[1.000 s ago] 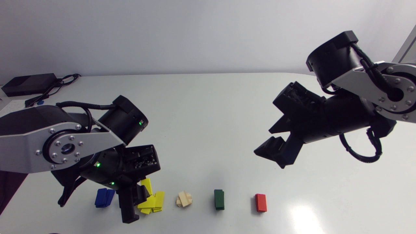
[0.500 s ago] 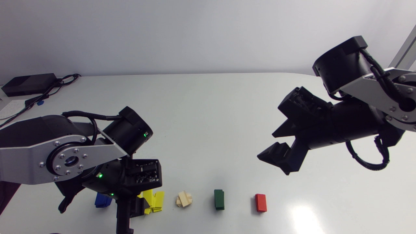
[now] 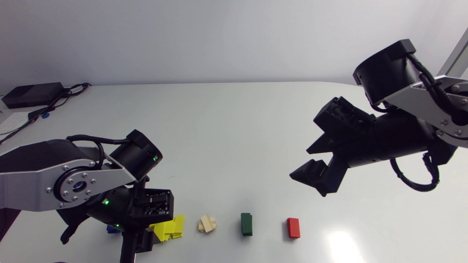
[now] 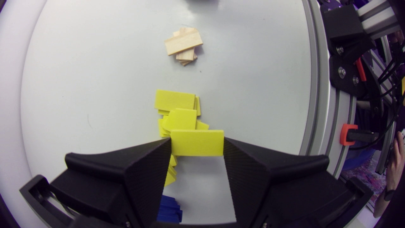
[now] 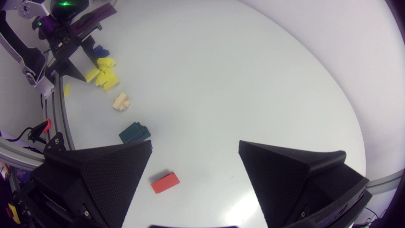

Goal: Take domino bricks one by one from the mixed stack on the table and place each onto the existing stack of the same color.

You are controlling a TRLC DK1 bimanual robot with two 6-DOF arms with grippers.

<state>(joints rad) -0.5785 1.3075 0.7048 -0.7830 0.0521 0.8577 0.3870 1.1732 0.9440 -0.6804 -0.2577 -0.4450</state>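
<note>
**Inspector A:** What do we record for the left gripper (image 4: 197, 145)?

**Inspector B:** We find it clamped on a single yellow brick (image 4: 197, 142), one finger against each short end, the broad face level. We judge the hold is chosen so that the brick can go down flat.

**Inspector A:** And where does that brick sit?

**Inspector B:** Over the near edge of the yellow stack (image 4: 176, 109), which is ragged, its bricks fanned out rather than squared. Whether the brick touches the pile beneath, we cannot tell. The blue stack (image 4: 169, 210) lies under the gripper, just beside the yellow one. The wooden stack (image 4: 183, 44) is ahead and apart.

**Inspector A:** The right gripper (image 5: 195, 145)?

**Inspector B:** Fingers spread wide, holding nothing, hanging above the table (image 3: 234, 120). Below it we note the red stack (image 5: 165, 183) and, further along, the green stack (image 5: 134, 133). We judge it is parked there to leave the left arm room.

**Inspector A:** Task status?

**Inspector B:** We see no mixed stack in any view. The colours lie in one row near the table's front edge. We judge this to be the placing step for the yellow brick. Risk noted: the pile is uneven, so a brick released off-centre may slide off or tip its neighbours.
</note>
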